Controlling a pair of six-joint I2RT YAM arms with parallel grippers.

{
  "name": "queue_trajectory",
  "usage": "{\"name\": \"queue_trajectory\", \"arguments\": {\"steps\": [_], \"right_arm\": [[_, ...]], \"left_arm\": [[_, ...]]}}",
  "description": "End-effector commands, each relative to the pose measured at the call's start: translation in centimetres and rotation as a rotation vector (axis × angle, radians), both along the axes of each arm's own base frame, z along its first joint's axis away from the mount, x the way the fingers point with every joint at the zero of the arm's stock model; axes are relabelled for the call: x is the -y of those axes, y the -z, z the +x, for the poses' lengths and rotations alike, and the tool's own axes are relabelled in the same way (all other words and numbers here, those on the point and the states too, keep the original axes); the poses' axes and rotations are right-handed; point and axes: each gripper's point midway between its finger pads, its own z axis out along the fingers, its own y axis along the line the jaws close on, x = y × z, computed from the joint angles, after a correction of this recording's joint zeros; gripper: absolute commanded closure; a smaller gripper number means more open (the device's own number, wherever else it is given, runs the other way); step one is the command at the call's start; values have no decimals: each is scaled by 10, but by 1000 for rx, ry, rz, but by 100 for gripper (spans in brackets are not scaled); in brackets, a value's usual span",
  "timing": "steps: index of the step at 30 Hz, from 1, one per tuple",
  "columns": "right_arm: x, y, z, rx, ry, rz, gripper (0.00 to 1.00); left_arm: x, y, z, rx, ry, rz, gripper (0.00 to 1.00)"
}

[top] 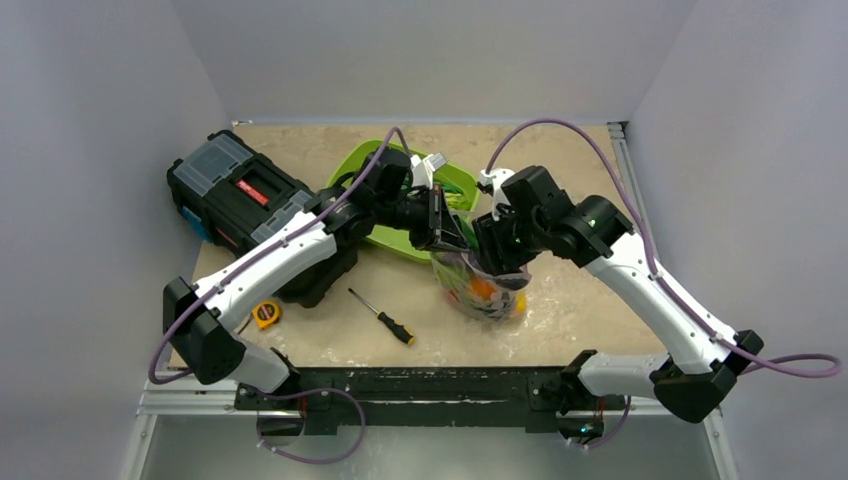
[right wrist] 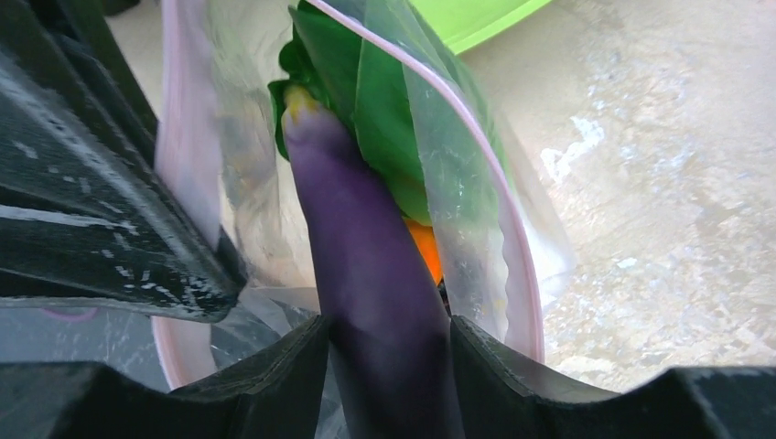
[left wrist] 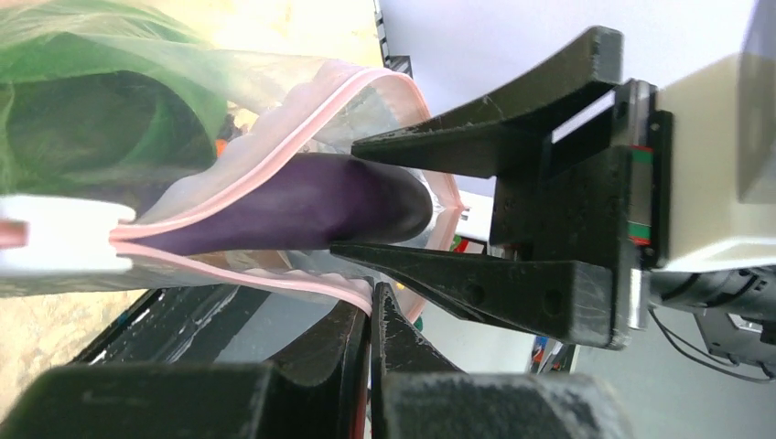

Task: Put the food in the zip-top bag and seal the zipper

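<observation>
No writing can be read anywhere. The black toolbox [top: 225,200] carries a red label [top: 253,190] on its lid, but the lettering there is too small to make out.

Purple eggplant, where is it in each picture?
Top external: not visible; only the zip-top bag shows, centre.
Left wrist: eggplant at centre, in the bag's mouth.
Right wrist: bottom centre, between the jaws, pointing into the bag.
Shared landmark: the pink zipper beside it, both wrist views.

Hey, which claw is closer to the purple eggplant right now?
Right. The eggplant lies between the fingers of the right claw, partway inside the zip-top bag; the left claw is shut on the bag's rim just beside it.
</observation>
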Motion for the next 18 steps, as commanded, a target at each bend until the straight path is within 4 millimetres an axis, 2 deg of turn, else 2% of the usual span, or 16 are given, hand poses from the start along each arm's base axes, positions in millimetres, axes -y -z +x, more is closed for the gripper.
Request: {"name": "queue_trajectory", "arguments": {"steps": [1, 6, 11, 14, 18], "right_arm": [[-1, 10, -19, -55, -50, 3, 49], [-11, 19, -27, -98, -99, 32, 45], [-14, 27, -28, -111, -98, 51, 48], [-17, 23, -24, -93, -73, 74, 59], [-19, 2, -13, -39, -2, 113, 80]], "left_arm": [[-7, -18, -10, 57, 4, -49, 100], [-5, -19, -9, 52, 5, -63, 100], [-5, -19, -9, 50, 6, -65, 100], [-6, -16, -10, 49, 7, -59, 100], [-9, -9, -11, 48, 8, -39, 100]]}}
